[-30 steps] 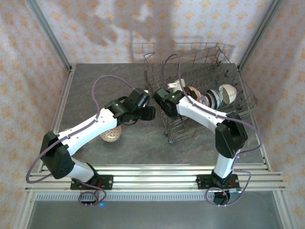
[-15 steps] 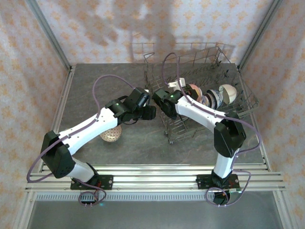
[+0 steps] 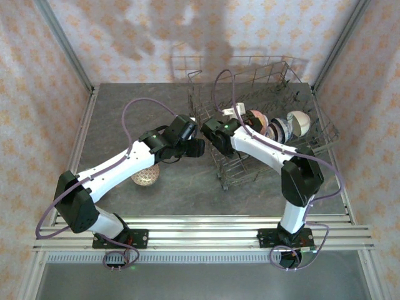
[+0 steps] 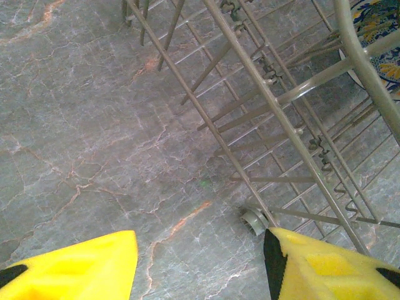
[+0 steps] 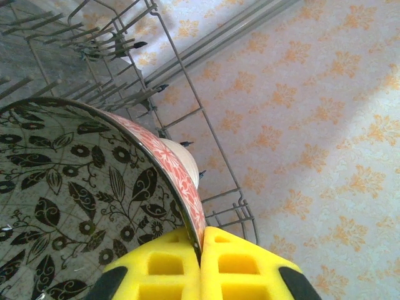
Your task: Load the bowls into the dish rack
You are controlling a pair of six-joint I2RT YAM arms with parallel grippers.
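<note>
Loose bowl (image 3: 145, 175) sits on the table (image 3: 125, 106) toward its near-left part, half under the left forearm, so its pattern is hard to read. Left gripper (image 4: 200, 265) hangs over bare table with its fingers spread and nothing between them, just beside the near-left foot (image 4: 254, 221) of the dish rack (image 3: 240, 170). Right gripper (image 5: 201, 250) reaches into the rack's left end, pads pressed on the rim of a pink-patterned bowl (image 5: 75, 187) held on edge, with a black leaf print inside. Step in hand, as I judge it: seating this bowl among the tines. The next move calls for lowering it until the wires carry it, then parting the fingers without tipping it. To the right, 3 more bowls stand on edge: a dark-rimmed bowl, a patterned bowl (image 3: 278, 129) and a cream bowl (image 3: 299, 122) nearer the right end. Can't tell which slot the held bowl is in, or whether its lower edge touches wire. A blue-and-white bowl (image 4: 381, 25) is cut off by the frame.
</note>
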